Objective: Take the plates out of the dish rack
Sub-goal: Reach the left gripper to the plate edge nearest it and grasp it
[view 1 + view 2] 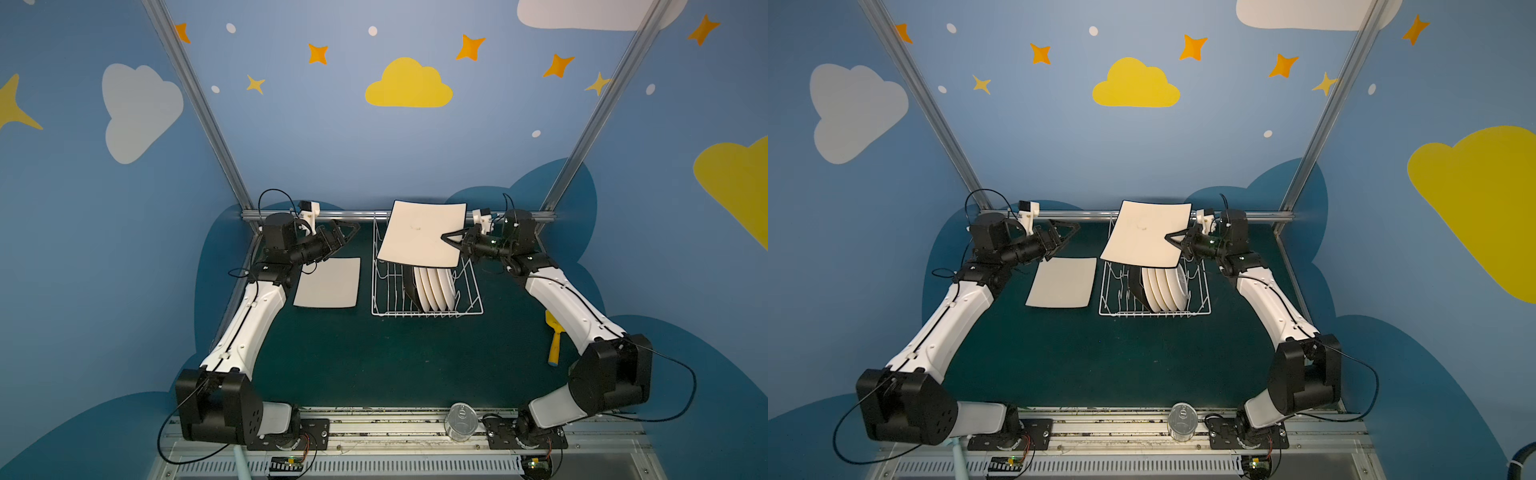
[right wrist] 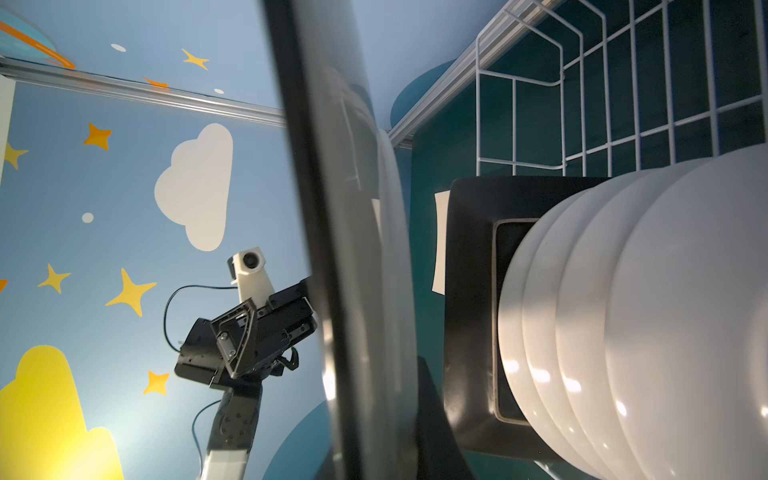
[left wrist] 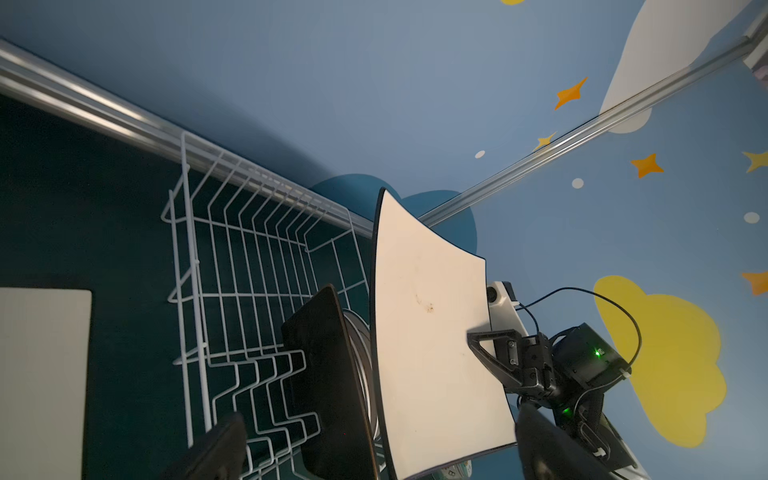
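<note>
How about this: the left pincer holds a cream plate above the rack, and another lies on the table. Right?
No, it is the right pincer that holds the cream plate above the rack, as both top views show. The left pincer is open and empty. A second plate does lie on the table.

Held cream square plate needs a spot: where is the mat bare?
Bare: dark green mat in front of the white wire dish rack and the lying cream square plate. Crowded: inside the rack, black square plate and round white plates.
</note>
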